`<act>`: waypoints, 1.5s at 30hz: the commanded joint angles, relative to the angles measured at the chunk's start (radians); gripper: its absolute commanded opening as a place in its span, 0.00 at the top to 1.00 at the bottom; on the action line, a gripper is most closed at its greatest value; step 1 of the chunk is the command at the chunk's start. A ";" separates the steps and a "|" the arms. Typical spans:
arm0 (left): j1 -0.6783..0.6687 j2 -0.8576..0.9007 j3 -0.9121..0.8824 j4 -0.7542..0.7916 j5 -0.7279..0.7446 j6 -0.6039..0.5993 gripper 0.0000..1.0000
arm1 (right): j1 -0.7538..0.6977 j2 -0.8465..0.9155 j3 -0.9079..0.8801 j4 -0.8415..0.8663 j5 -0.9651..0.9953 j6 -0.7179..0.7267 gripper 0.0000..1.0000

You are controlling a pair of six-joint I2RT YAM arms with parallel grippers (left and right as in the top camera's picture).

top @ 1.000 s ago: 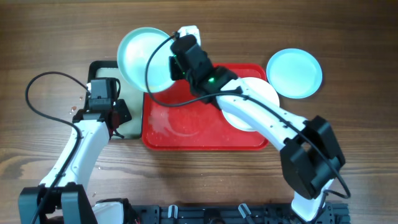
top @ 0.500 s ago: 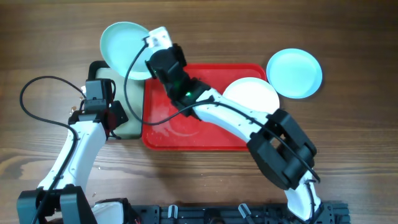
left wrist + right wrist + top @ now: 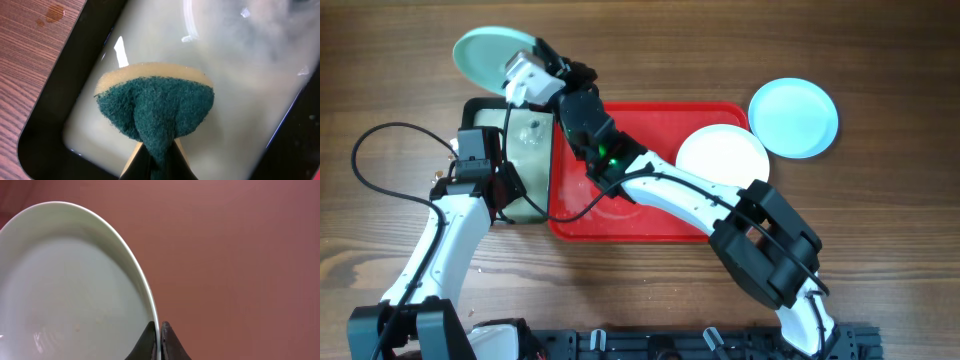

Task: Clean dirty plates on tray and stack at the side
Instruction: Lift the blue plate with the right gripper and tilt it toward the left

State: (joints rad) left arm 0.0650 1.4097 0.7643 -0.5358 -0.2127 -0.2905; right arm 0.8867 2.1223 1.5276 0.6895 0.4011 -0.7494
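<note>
In the overhead view the right arm reached from the lower right, across the red tray, to the upper left of the frame. The right gripper was clamped on the rim of a turquoise plate. The right wrist view showed both fingertips pinching that rim at the bottom centre, with the plate's pale hollow filling the left half of the frame. This plate sat in the upper left, past the top edge of the black tray and clear of the red tray. It looked tilted. It was held clear of the table.

The white plate lay flat in the right part of the red tray, near its upper right corner. A second turquoise plate lay on the table at the upper right, just beside that corner. Whitish wet smears marked the left part of the red tray.

The left gripper was over the black tray, left of the red tray. Its fingers were closed on a sponge, green face toward the camera with a yellow layer behind, above the tray's pale inside.
</note>
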 commanded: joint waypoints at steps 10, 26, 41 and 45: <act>0.005 -0.021 -0.005 0.002 -0.012 -0.013 0.95 | 0.025 0.000 0.017 0.055 -0.097 -0.283 0.95; 0.005 -0.021 -0.005 0.002 -0.012 -0.013 0.95 | 0.025 0.000 0.017 0.055 -0.105 -0.324 0.95; 0.005 -0.021 -0.005 0.003 -0.012 -0.013 0.95 | 0.025 0.000 0.017 0.054 -0.105 -0.324 0.95; 0.005 -0.021 -0.005 0.005 -0.012 -0.013 0.95 | 0.025 0.000 0.017 0.054 -0.105 -0.324 0.96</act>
State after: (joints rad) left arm 0.0650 1.4097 0.7643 -0.5354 -0.2131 -0.2909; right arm 0.9127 2.1223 1.5276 0.7341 0.3141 -1.0721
